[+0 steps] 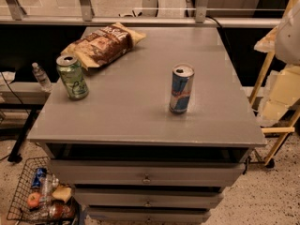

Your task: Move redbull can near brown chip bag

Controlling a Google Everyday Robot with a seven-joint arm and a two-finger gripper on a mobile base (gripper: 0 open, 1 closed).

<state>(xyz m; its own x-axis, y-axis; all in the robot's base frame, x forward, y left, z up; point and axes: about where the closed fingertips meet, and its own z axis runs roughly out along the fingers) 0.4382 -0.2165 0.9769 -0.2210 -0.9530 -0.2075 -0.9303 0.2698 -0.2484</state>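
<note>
Your gripper was in view, fully open; the redbull can (pixel 181 89) stood on the desk (pixel 140 121), well apart from the brown chip bag (pixel 103 43).

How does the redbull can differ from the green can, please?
The redbull can is slimmer and blue-silver; the green can is wider and green. The redbull can stands alone; the green can stands by the brown chip bag. Both stand upright. The gripper hangs at the upper right edge.
</note>
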